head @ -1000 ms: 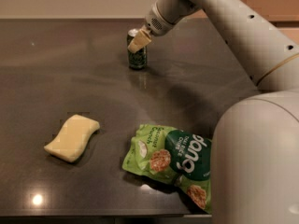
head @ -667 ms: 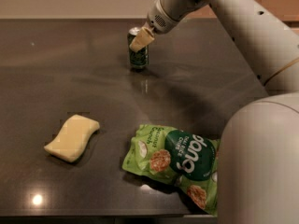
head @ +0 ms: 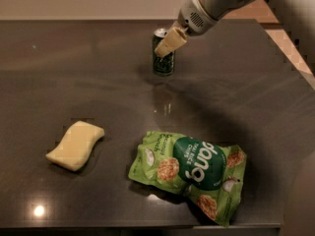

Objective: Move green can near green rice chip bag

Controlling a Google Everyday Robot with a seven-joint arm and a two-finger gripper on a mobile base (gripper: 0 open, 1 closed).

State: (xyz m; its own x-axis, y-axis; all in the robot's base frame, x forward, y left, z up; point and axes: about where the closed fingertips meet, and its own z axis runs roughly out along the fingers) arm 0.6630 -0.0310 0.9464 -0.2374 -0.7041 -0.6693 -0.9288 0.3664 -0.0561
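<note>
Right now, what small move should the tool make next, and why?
Probably move the tool with the held green can toward the bag: it is at the can's top, and the can stands upright, well apart from the green rice chip bag.

Part of green can (head: pixel 164 68) behind gripper (head: pixel 166 45)

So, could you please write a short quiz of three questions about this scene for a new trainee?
1. Fill in the gap: in the camera view, the yellow sponge lies to the ____ of the green rice chip bag.
2. True or false: the green can lies on its side on the table.
3. Where is the gripper? A) at the green can, B) over the yellow sponge, C) on the green rice chip bag.

Key: 1 left; 2 false, it stands upright; 3 A.
</note>
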